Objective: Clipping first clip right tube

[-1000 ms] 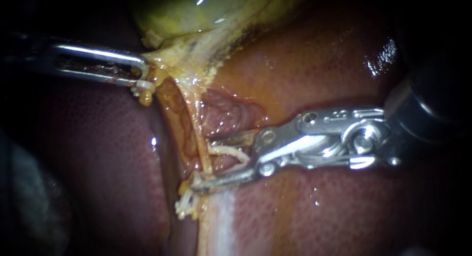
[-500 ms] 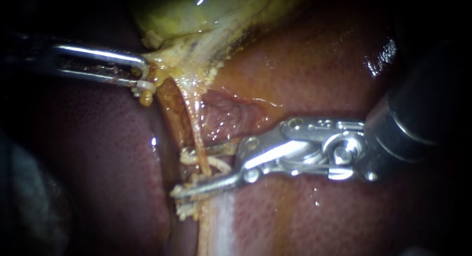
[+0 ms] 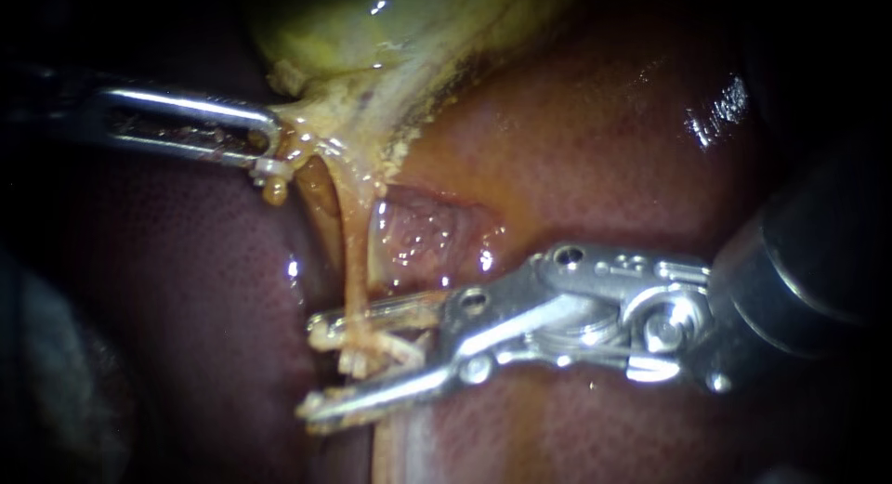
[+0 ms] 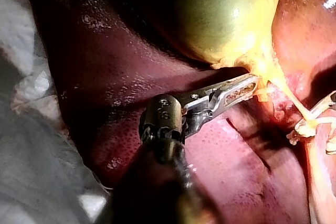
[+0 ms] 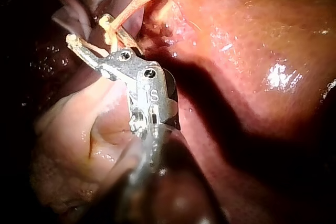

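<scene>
While the left pincer (image 3: 268, 150) grips the gallbladder (image 3: 372, 38), the right pincer (image 3: 309, 370) gapes astride the tube (image 3: 354, 261).

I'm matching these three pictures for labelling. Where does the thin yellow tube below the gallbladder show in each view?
Endoscope view: the tube runs left of centre, from the gallbladder down between the right instrument's open jaws.
Left wrist view: the tube lies ahead of the left instrument's tip, leaving the gallbladder's narrow end.
Right wrist view: the tube lies ahead, passing between its own instrument's open jaws.
Shared landmark: the right instrument's open jaws straddling it.
</scene>
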Available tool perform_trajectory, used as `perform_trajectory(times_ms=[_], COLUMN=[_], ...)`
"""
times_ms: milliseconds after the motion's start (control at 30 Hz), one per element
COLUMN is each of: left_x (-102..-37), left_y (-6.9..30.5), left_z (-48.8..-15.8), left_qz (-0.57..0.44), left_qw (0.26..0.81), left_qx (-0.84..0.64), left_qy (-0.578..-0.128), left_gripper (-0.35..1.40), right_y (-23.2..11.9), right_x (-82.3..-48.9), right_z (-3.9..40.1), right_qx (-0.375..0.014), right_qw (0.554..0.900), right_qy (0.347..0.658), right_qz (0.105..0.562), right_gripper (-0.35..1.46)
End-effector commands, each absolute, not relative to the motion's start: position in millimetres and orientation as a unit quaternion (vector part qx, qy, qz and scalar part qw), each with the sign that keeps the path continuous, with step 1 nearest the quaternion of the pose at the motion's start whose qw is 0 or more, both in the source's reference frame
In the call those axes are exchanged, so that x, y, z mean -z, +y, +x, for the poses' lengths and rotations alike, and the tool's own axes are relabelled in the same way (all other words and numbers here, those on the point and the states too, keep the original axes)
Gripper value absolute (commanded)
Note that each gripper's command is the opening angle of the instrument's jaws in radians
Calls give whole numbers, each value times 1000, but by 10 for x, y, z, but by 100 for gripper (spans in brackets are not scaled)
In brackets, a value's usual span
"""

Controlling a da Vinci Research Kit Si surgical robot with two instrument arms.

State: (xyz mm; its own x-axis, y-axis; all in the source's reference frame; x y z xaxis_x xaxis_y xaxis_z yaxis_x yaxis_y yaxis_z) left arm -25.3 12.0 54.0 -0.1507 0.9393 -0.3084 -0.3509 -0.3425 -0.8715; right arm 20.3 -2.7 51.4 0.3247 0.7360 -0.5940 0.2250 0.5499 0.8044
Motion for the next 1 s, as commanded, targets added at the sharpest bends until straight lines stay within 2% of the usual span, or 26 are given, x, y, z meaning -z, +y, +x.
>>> perform_trajectory(times_ms=[33,133,267,367,567,667,1000], left_x=[-540,-540,-540,-540,-541,-541,-542], left_y=[120,120,120,120,119,120,119], left_z=[-253,-253,-253,-253,-254,-254,-256], left_qz=[-450,-450,-450,-450,-450,-450,-450], left_qw=[471,471,472,471,471,472,470], left_qx=[-684,-684,-684,-684,-684,-684,-685], left_qy=[-327,-327,-326,-326,-326,-326,-328], left_gripper=[-35,-35,-35,-35,-35,-35,-35], right_y=[-26,-24,-23,-23,-24,-25,-26], right_x=[-516,-519,-521,-521,-521,-523,-527], right_z=[202,200,196,195,195,193,192], right_qx=[-188,-193,-196,-203,-235,-250,-251], right_qw=[688,688,689,688,679,673,673], right_qy=[551,552,553,551,529,519,519], right_qz=[434,430,427,427,452,465,464], right_gripper=[35,27,4,-4,-35,-35,-35])
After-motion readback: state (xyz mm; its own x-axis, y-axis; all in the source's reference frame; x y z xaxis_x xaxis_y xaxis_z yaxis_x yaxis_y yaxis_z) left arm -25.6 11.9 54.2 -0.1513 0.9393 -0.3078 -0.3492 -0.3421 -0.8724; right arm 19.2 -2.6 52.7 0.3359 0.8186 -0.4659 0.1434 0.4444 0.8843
